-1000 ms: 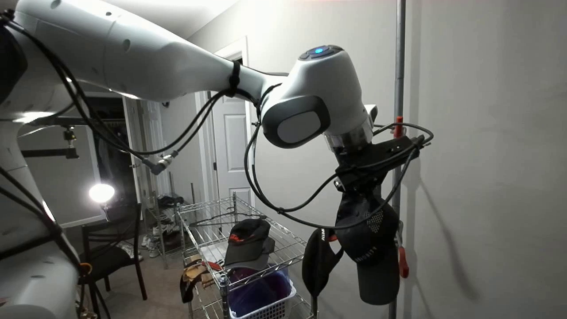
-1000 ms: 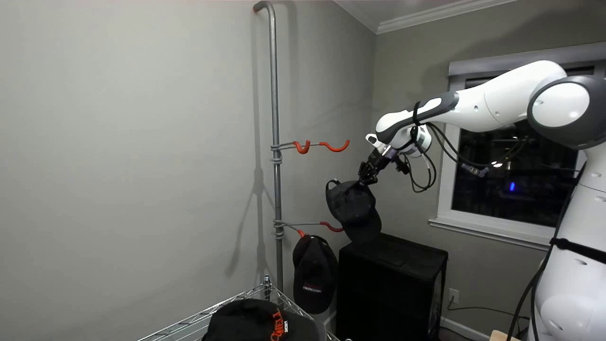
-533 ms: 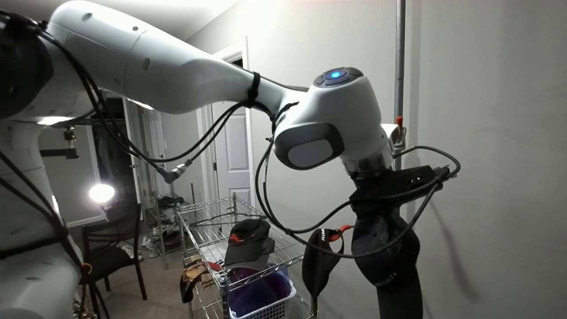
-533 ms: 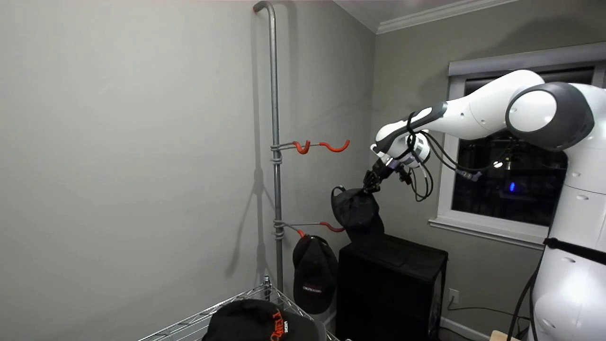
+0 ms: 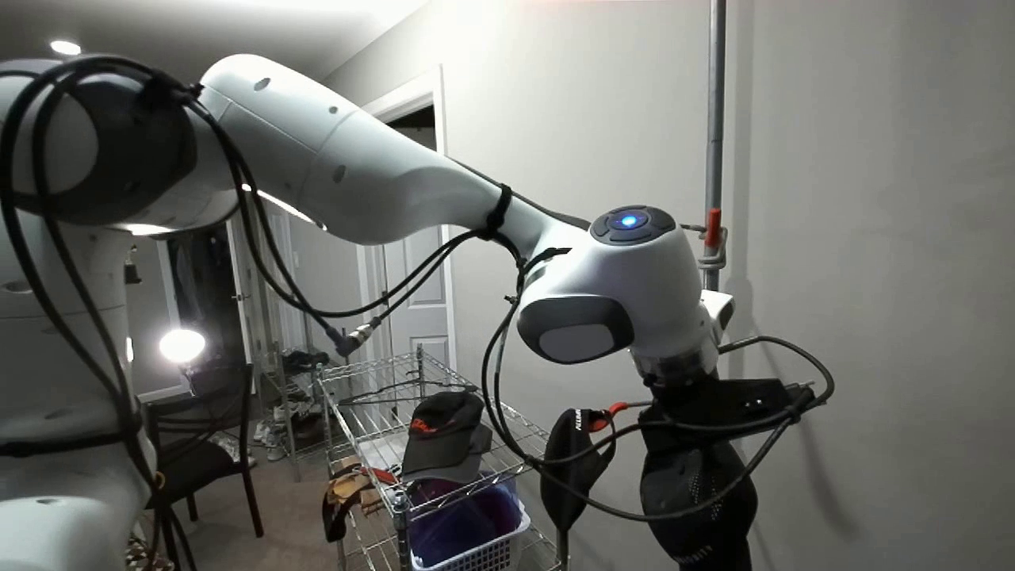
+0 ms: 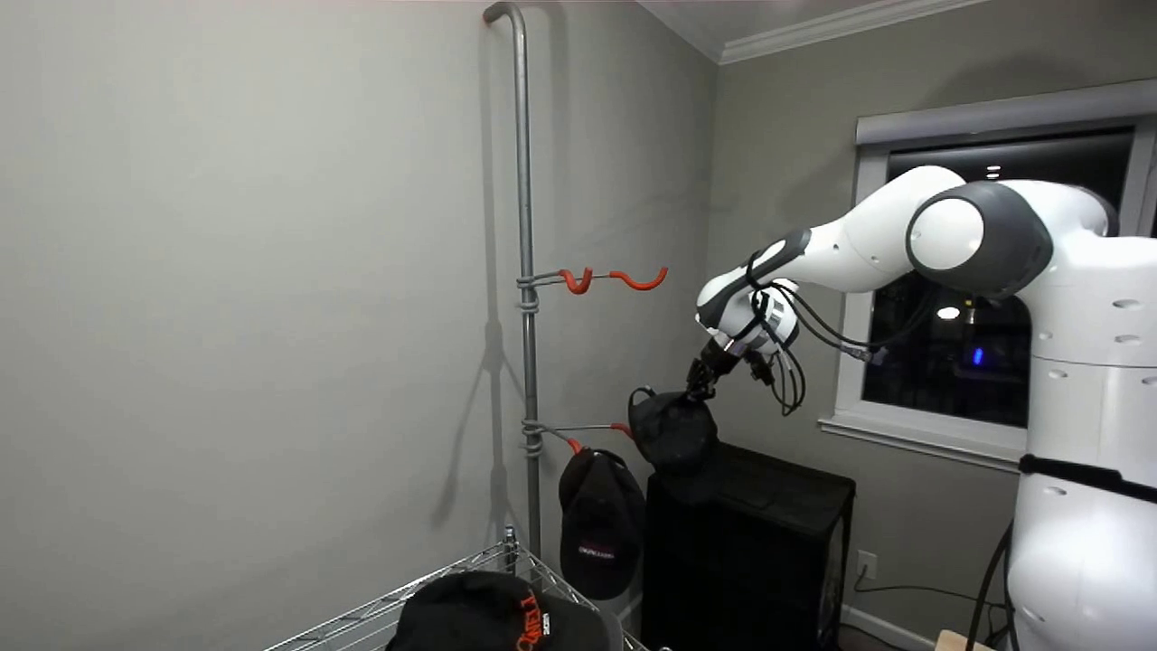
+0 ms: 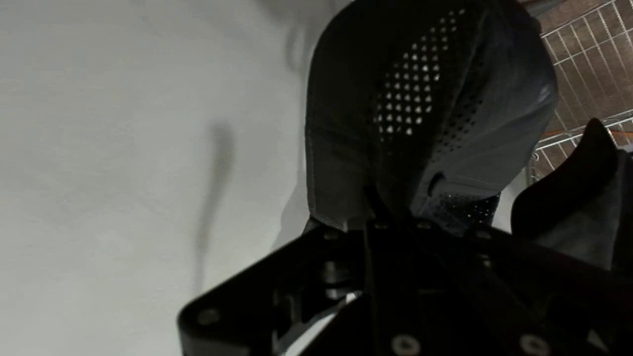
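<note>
Pincer (image 6: pixel 695 391) tight on black cap (image 6: pixel 671 434), its lower part indistinct against dark box (image 6: pixel 741 561).

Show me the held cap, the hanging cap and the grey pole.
Held cap (image 7: pixel 435 128): wrist view, on the crown.
Hanging cap (image 6: pixel 600 515): in an exterior view, dark fabric above its lettering (image 6: pixel 596 551).
Grey pole (image 6: pixel 530 362): in an exterior view, the straight shaft.

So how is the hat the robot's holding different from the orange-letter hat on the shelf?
The held cap is pinched by the gripper, but the shelf cap sits on the wire shelf. The held cap shows lots of tiny holes; on the shelf cap, none can be made out. The shelf cap has bright orange letters, while the held cap's small writing looks pale. Both are dark caps.
</note>
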Tool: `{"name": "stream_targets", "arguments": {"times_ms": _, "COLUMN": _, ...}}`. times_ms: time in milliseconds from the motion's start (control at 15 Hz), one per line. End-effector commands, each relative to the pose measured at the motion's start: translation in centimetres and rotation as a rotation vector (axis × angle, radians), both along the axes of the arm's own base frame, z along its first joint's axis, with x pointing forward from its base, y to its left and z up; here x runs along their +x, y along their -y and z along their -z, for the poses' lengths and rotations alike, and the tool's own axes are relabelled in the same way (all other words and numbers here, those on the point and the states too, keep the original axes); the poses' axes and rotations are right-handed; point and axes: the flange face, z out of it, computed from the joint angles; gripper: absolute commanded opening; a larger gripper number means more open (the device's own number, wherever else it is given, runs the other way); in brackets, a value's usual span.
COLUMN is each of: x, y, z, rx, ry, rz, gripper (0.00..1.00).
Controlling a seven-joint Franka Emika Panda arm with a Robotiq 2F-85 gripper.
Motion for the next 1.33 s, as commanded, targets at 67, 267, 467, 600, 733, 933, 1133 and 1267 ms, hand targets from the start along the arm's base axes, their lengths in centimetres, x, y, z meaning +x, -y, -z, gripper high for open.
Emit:
{"name": "stream_targets", "arguments": {"times_ms": 67, "x": 0.5, "y": 1.1, "z": -0.4, "rx": -0.061, "ry": 0.068, "rz": 0.033, "gripper": 0.0}}
{"name": "stream_targets", "arguments": {"times_ms": 267, "x": 0.6, "y": 2.2, "z": -0.2, "rx": -0.093, "ry": 0.063, "rz": 0.077, "gripper": 0.0}}
{"name": "stream_targets", "arguments": {"times_ms": 467, "x": 0.6, "y": 2.4, "z": 0.7, "rx": -0.057, "ry": 0.042, "rz": 0.061, "gripper": 0.0}}
{"name": "stream_targets", "arguments": {"times_ms": 600, "x": 1.0, "y": 2.2, "z": 1.8, "rx": -0.032, "ry": 0.023, "rz": 0.054, "gripper": 0.0}}
{"name": "stream_targets", "arguments": {"times_ms": 733, "x": 1.5, "y": 2.3, "z": 3.1, "rx": 0.008, "ry": -0.001, "rz": 0.063, "gripper": 0.0}}
{"name": "stream_targets", "arguments": {"times_ms": 933, "x": 2.0, "y": 2.8, "z": 4.8, "rx": 0.045, "ry": -0.029, "rz": 0.085, "gripper": 0.0}}
{"name": "stream_targets", "arguments": {"times_ms": 1133, "x": 2.3, "y": 3.4, "z": 6.0, "rx": 0.038, "ry": -0.05, "rz": 0.107, "gripper": 0.0}}
{"name": "stream_targets", "arguments": {"times_ms": 1267, "x": 2.4, "y": 3.4, "z": 6.7, "rx": 0.037, "ry": -0.067, "rz": 0.105, "gripper": 0.0}}
